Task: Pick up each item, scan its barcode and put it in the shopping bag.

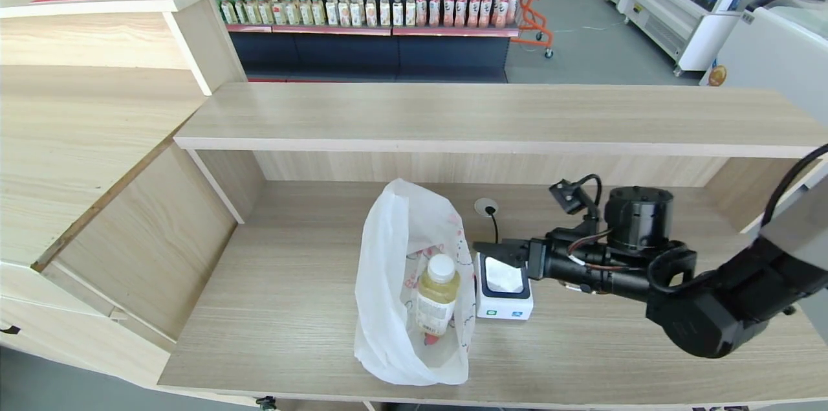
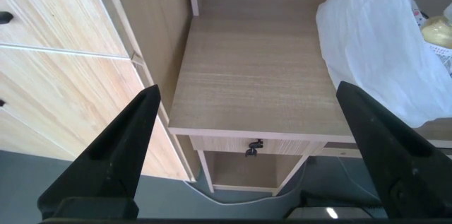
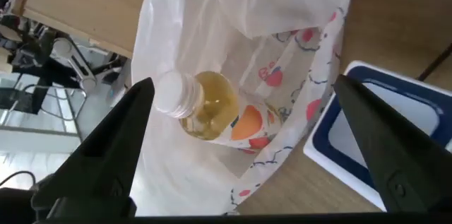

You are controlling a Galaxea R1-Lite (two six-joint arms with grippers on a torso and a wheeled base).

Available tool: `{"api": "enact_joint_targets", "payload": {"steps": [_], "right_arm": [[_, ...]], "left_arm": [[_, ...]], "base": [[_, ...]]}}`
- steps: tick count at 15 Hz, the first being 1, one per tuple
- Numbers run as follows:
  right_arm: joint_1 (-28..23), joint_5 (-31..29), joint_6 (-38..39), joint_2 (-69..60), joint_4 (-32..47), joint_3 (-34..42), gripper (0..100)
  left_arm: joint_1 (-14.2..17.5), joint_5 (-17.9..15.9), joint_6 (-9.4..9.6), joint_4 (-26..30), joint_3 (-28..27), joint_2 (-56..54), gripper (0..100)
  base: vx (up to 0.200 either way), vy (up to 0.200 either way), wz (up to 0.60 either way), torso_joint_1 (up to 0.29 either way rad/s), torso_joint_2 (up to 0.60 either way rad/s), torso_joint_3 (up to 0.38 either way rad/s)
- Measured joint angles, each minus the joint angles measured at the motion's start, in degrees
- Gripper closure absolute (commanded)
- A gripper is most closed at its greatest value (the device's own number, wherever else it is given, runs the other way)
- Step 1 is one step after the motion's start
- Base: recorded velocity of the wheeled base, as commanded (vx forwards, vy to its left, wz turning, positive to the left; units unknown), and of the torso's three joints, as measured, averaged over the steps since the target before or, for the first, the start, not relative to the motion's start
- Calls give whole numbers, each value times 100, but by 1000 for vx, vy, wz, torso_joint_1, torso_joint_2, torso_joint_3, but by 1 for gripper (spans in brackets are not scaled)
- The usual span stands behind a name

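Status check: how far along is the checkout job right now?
Done: one bottle sits inside the shopping bag. In hand: nothing. The right gripper is open above the scanner, beside the bag, and the left gripper is open above the desk's near edge. Left: probably backing the right arm away. Whether more items wait, I cannot tell.

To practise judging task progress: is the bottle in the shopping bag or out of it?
In. The bottle sits within the shopping bag, plastic walls around it; the right gripper is open.
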Motion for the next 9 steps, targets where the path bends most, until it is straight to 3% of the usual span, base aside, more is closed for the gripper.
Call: {"api": "enact_joint_targets", "payload": {"steps": [2, 5, 8, 9], "right_arm": [[-439, -2, -218, -362, 107, 138, 0], [-1167, -13, -1549, -1020, 1306, 188, 0], [-2069, -243, -3190, -1381, 1556, 236, 0], [-2232, -389, -3333, -1418, 1563, 297, 0]], "left_arm": [[0, 0, -2, 0, 0, 0, 0], [0, 0, 0, 0, 0, 0, 0], [0, 0, -2, 0, 0, 0, 0], [0, 0, 0, 0, 0, 0, 0]], "base": [[0, 0, 0, 0, 0, 0], [0, 0, 0, 0, 0, 0], [0, 0, 0, 0, 0, 0], [0, 0, 0, 0, 0, 0]]}}
